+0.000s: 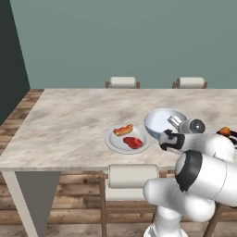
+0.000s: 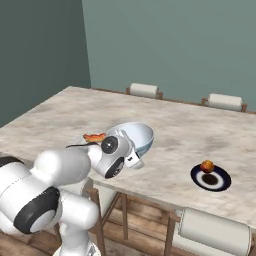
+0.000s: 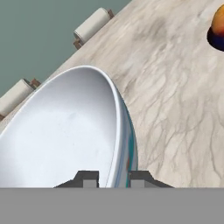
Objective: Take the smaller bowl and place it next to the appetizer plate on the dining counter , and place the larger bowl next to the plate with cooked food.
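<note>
Glossy bowl [image 3: 65, 131] pinched at rim by jaws; likely stiff, slippery, breakable; to be set gently beside food plate [image 1: 121, 143]

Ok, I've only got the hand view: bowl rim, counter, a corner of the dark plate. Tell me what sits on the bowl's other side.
Observer: A wide pale plate with a hot dog and red meat, close beside the larger bowl.
Operator: Now place the dark plate for me.
Observer: The appetizer plate lies well apart from the bowl, near the counter's near edge, on the side away from the pale plate.
Operator: Say what's below that near edge.
Observer: A cushioned chair is tucked in right under the pale plate.
</note>
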Robot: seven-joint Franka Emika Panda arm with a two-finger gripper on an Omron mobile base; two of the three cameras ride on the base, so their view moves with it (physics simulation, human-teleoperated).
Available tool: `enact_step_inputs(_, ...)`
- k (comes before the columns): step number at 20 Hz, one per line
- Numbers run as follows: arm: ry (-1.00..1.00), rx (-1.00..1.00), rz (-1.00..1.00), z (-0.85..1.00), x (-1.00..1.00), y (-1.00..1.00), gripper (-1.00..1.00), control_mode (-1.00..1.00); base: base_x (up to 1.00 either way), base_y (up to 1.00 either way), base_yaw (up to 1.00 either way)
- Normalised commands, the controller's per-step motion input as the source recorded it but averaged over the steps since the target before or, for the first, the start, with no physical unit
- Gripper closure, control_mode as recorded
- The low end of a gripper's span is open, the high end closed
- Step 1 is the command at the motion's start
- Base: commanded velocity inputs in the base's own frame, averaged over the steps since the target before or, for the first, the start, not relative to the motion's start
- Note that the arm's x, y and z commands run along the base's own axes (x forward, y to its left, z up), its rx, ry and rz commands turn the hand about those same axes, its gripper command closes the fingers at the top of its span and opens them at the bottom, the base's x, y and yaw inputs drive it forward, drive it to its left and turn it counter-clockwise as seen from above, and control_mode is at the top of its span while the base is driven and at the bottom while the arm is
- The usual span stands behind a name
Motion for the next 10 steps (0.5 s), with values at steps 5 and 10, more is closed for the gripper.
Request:
enact_step_inputs(5, 0.01, 0.00, 0.00, -0.16, 0.29, 0.00, 1.00, -1.00, 0.00, 0.00, 0.00)
enact_step_inputs(10, 0.02, 0.00, 0.00, -0.12, 0.14, -0.09, 1.00, -1.00, 0.00, 0.00, 0.00)
